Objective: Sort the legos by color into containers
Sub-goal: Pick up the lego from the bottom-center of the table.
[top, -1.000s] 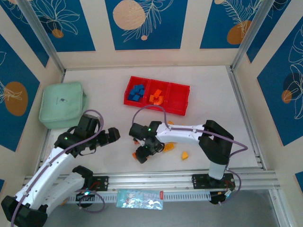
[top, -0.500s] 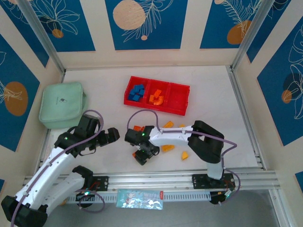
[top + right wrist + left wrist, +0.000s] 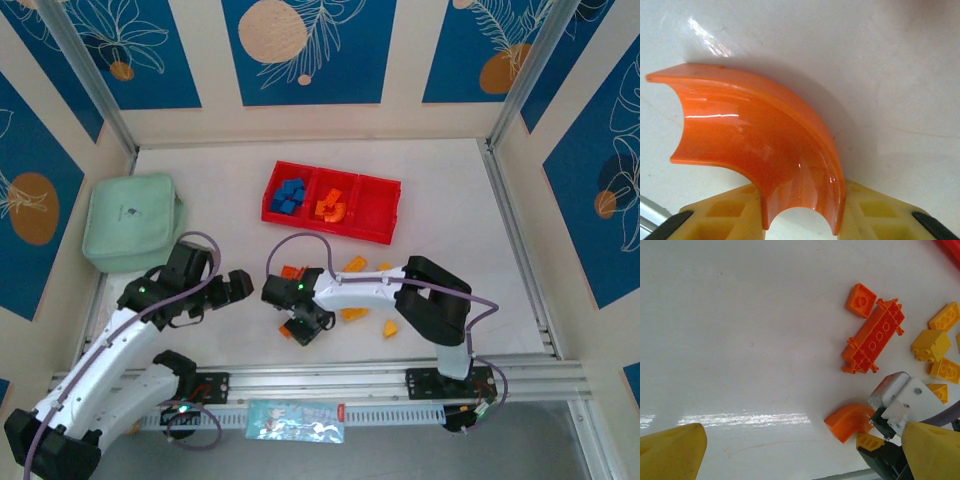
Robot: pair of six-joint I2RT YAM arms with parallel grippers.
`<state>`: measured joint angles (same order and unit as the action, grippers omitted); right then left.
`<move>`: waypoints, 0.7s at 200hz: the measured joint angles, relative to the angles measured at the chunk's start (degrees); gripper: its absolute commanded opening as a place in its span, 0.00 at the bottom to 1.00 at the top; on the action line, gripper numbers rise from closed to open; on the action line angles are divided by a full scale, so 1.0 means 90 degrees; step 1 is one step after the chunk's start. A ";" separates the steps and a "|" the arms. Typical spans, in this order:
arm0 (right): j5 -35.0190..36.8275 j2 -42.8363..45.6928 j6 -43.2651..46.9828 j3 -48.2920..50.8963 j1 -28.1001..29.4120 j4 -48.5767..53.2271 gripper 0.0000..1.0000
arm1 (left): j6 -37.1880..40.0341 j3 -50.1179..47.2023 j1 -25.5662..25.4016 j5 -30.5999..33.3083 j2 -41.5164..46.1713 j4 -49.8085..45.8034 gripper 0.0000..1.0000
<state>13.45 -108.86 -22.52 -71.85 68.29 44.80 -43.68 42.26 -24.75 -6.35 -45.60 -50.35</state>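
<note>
My right gripper [image 3: 298, 328] is low over the table, shut on an orange arch lego [image 3: 755, 145]; the arch's one end sits between the yellow fingertips [image 3: 880, 215]. The left wrist view shows the same arch [image 3: 847, 420] resting on the table under the right gripper [image 3: 880, 435]. My left gripper [image 3: 236, 286] hovers open just left of it, holding nothing. Loose legos lie nearby: an orange long plate [image 3: 875, 336], an orange square [image 3: 860, 300] and yellow bricks [image 3: 931, 345]. The red tray of containers [image 3: 325, 229] holds blue legos [image 3: 290, 195] on the left and orange legos [image 3: 331, 205] in the middle.
A mint-green pouch [image 3: 131, 220] lies at the left of the table. Yellow legos [image 3: 390, 328] sit to the right of the right gripper, near the front rail [image 3: 400, 375]. Walls close in the table on three sides.
The right gripper came down a little toward the table and its jaws closed onto the orange arch. The left arm stayed still with its jaws open.
</note>
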 measured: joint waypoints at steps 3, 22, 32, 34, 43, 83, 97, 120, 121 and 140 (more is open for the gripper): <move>0.0000 0.0002 0.0002 0.0000 0.0000 0.0005 0.35 | 0.0000 0.0000 0.0000 0.0000 -0.0005 0.0000 0.99; 0.0012 0.0126 0.0000 0.0000 -0.0015 0.0102 0.34 | 0.0002 0.0041 0.0000 -0.0002 -0.0068 0.0000 0.99; 0.0012 0.0311 0.0000 0.0000 -0.0066 0.0182 0.34 | 0.0007 0.0090 0.0000 0.0000 -0.0107 0.0017 0.99; 0.0007 0.0340 0.0000 0.0000 -0.0070 0.0187 0.34 | 0.0010 0.0100 0.0000 0.0000 -0.0114 0.0019 0.99; 0.0007 0.0563 0.0000 0.0000 -0.0126 0.0267 0.34 | 0.0027 0.0172 0.0000 0.0000 -0.0158 0.0017 0.99; -0.0053 0.1418 -0.0131 -0.0345 -0.1217 0.0797 0.34 | 0.0126 0.0576 0.0012 0.0053 -0.0386 0.0189 0.99; -0.0066 0.1455 -0.0221 -0.0663 -0.1729 0.0891 0.34 | 0.0172 0.0636 0.0027 0.0046 -0.0510 0.0372 0.99; -0.0010 0.1367 -0.0432 -0.1273 -0.2492 0.1035 0.32 | 0.0194 0.0738 0.0041 0.0041 -0.0831 0.0733 0.99; -0.0005 0.1348 -0.0459 -0.1326 -0.2540 0.1054 0.32 | 0.0192 0.0741 0.0041 0.0041 -0.0843 0.0748 0.99; 0.0143 0.0952 -0.0680 -0.2059 -0.3016 0.1154 0.31 | 0.0199 0.0911 0.0044 0.0041 -0.1158 0.1042 0.99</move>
<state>14.74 -100.29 -28.64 -90.39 41.15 55.18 -41.89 50.46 -24.36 -5.98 -56.03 -40.97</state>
